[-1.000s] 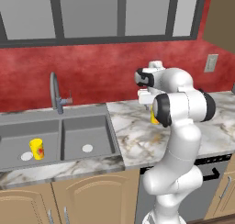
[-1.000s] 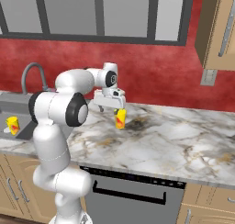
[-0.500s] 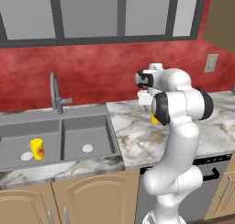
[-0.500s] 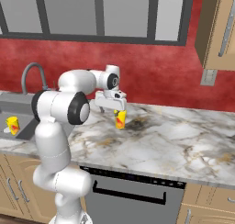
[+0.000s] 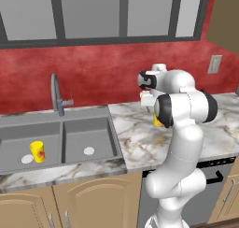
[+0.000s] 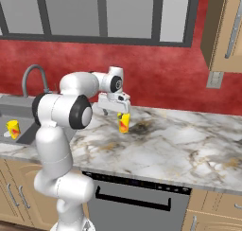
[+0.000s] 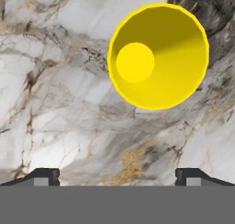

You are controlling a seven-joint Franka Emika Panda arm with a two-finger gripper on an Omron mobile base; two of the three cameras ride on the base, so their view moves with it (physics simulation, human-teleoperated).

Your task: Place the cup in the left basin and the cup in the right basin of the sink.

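A yellow cup (image 6: 124, 122) with a red mark stands upright on the marble counter, right of the sink (image 5: 60, 124). My gripper (image 6: 115, 112) hangs open just above it, pointing down. In the hand view the cup (image 7: 158, 55) shows from above, up and to the right of the gripper (image 7: 117, 177), with nothing between the fingertips (image 7: 43, 176). In the left base view my own arm half hides this cup (image 5: 157, 121). A second yellow cup (image 5: 37, 151) stands upright in the left basin (image 5: 18, 143). The right basin (image 5: 86, 136) holds just its pale drain.
A curved grey tap (image 5: 56, 94) rises behind the sink divider. The red wall runs close behind the counter, with an outlet (image 5: 214, 63) at the right. A wooden wall cabinet (image 6: 222, 31) hangs at the upper right. Marble counter (image 6: 189, 145) stretches right of the cup.
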